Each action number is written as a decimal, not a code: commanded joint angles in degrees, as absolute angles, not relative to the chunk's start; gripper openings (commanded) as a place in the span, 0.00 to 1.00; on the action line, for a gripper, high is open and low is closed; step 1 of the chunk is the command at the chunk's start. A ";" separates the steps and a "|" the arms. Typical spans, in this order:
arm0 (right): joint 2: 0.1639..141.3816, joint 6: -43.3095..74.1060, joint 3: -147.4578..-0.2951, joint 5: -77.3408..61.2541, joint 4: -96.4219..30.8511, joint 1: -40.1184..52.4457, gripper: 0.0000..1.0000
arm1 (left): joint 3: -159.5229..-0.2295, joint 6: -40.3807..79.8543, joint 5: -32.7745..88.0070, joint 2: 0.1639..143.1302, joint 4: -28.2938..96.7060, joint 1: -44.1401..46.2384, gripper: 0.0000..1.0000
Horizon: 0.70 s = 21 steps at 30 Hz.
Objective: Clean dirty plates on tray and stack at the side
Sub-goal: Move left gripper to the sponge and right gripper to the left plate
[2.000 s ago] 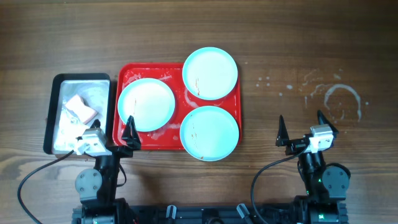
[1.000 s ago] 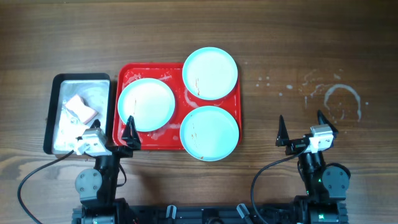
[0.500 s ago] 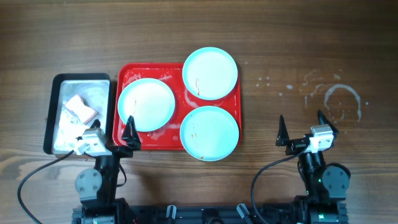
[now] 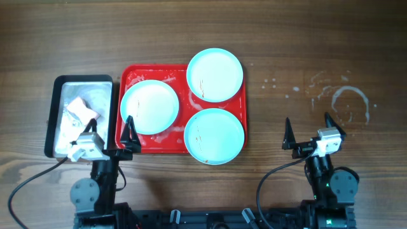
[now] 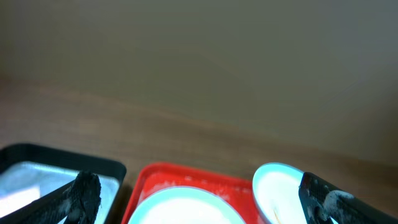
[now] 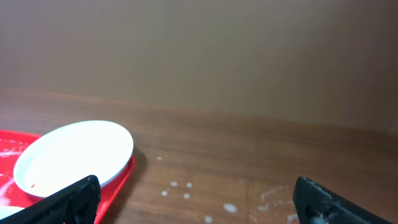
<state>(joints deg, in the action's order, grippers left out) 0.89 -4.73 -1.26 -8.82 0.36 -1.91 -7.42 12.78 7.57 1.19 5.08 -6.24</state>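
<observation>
Wooden table (image 4: 318, 38) bears red tray (image 4: 149, 69), three plates (image 4: 214, 75).

Dark wooden table (image 4: 191, 32) with red tray (image 4: 159, 145), black-rimmed tray (image 4: 82, 78) just beside it, whitish smears (image 4: 343, 92) at right

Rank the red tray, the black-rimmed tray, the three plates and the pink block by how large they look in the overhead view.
1. red tray
2. black-rimmed tray
3. left plate, far plate and near plate: these look alike, so they are not ranked against each other
4. pink block, clearly the smallest
</observation>
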 commanded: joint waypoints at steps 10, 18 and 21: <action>2.87 -4.51 -17.10 -13.26 -8.43 -1.78 1.00 | -25.15 14.22 7.92 13.61 12.60 -5.89 1.00; 15.27 -4.25 -31.18 -19.86 -12.14 -1.78 1.00 | -42.74 14.15 9.65 29.98 25.26 -5.89 1.00; 23.29 -0.80 -38.06 -24.29 -13.34 -1.78 1.00 | -50.76 13.96 10.74 36.62 31.83 -5.89 1.00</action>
